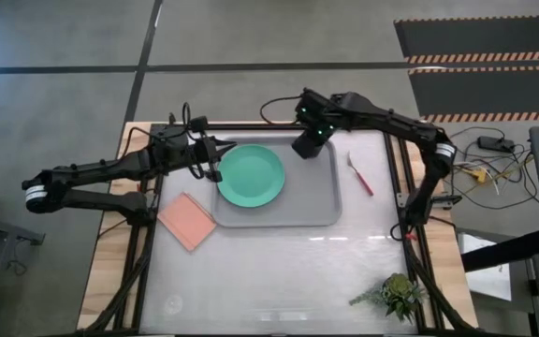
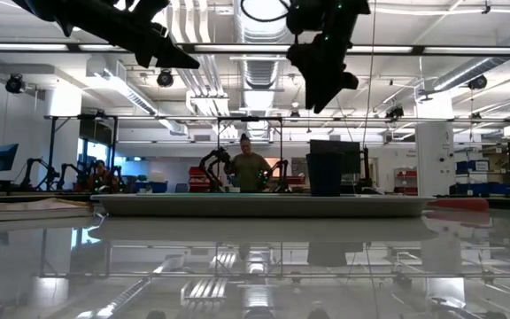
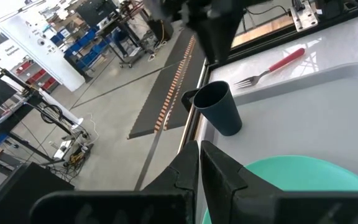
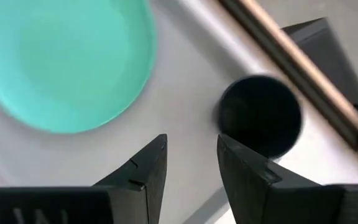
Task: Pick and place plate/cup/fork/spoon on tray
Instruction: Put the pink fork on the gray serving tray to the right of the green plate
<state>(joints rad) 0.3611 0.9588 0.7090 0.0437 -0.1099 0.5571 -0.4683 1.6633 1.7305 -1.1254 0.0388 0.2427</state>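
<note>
Two things already lie inside the light grey tray (image 1: 321,211), a rectangle with rounded corners and a raised rim: the round, flat mint-green plate (image 1: 250,175) toward its left part and the small black cylindrical cup (image 3: 219,107) at its far right corner. Nearest the front of the table, a small green plant sprig (image 1: 396,295) sits at the right, well apart from everything else. A salmon-pink square pad (image 1: 187,220) lies on the glossy tabletop just beside the tray's left rim. Right of the tray, outside its rim, rests the fork (image 1: 360,174), a slim pink-red handle with a silver metal head pointing away.

Above the plate's left edge hangs the left gripper (image 1: 211,168), its dark fingers pressed together and holding nothing. Over the far right corner hovers the right gripper (image 4: 191,158), raised clear of the cup, fingers a narrow gap apart and empty; the cup stands just beyond its tips.
</note>
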